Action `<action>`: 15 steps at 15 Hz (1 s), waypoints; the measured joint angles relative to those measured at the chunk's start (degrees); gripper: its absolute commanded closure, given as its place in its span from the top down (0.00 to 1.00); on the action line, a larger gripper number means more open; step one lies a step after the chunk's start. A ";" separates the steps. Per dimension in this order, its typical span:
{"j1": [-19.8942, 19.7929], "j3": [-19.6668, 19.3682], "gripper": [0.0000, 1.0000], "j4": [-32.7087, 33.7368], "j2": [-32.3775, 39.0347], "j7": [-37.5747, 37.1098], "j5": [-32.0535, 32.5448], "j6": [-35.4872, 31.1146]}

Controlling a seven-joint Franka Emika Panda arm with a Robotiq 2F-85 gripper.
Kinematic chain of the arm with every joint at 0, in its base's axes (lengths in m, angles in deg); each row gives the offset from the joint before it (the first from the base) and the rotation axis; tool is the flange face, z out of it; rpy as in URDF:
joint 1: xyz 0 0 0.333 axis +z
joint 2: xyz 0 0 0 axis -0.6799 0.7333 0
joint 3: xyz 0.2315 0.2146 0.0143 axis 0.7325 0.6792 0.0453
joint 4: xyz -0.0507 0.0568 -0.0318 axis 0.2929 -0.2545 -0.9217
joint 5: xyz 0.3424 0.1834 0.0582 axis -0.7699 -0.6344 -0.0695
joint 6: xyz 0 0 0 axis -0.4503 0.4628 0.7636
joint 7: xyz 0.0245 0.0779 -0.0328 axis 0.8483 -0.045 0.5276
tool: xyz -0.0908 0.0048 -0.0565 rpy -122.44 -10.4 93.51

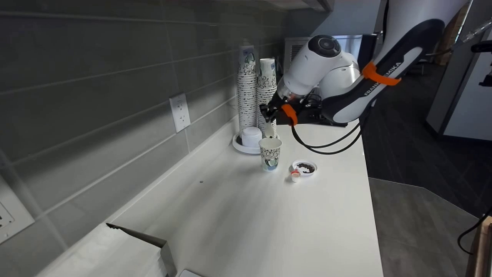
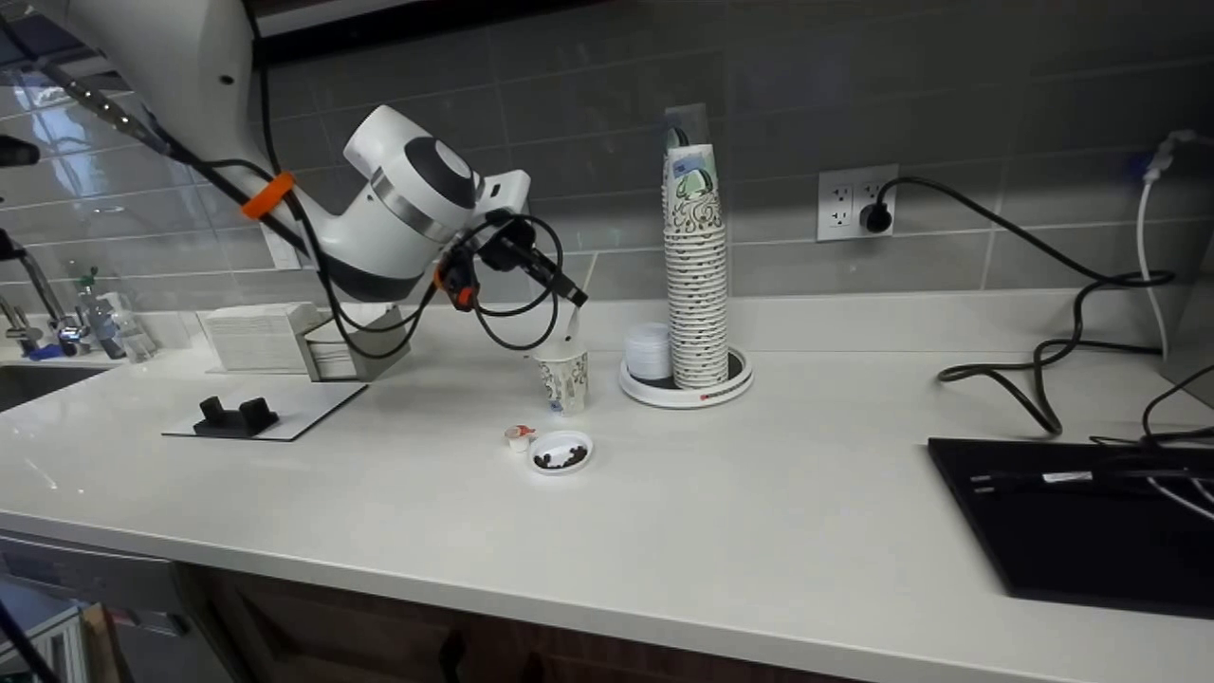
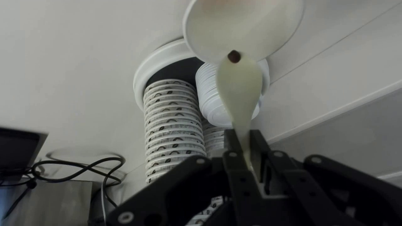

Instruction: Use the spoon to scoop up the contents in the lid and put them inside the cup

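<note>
My gripper [image 1: 268, 111] is shut on the handle of a pale spoon [image 3: 240, 84]; its fingertips [image 3: 242, 138] pinch it in the wrist view. The spoon tilts steeply down, its bowl at the mouth of the white patterned cup [image 1: 270, 156]. One dark brown piece [image 3: 234, 56] sits at the spoon's tip, in front of the cup's rim [image 3: 187, 26]. The cup stands upright, also in an exterior view [image 2: 566, 384]. The small white lid [image 2: 561, 444] lies beside the cup on the counter with several dark pieces, the contents [image 2: 574, 457], in it. Whether the cup holds any pieces is unclear.
Tall stacks of nested cups [image 2: 697, 294] and a stack of white lids [image 2: 648, 351] stand on a round white dish [image 2: 688, 400] close behind the cup. A small red-and-white creamer pod [image 2: 519, 438] sits by the lid. A black tray [image 2: 1091, 531] lies further along the counter.
</note>
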 measured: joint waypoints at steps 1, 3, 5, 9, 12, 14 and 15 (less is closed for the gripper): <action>1.07 -1.30 0.03 0.02 0.37 -0.23 0.04 -0.72; 3.82 -4.45 0.03 0.11 1.37 -0.69 0.15 -2.09; 7.73 -8.62 0.03 0.22 2.84 -1.20 0.29 -3.02; 15.53 -15.34 0.14 -0.02 6.63 -2.20 0.29 -5.10; 18.62 -17.33 0.14 -0.21 8.64 -2.86 0.27 -5.37; 18.93 -17.66 0.14 -0.21 9.04 -2.93 0.27 -5.45; 18.93 -17.78 0.14 -0.21 9.07 -2.93 0.27 -5.48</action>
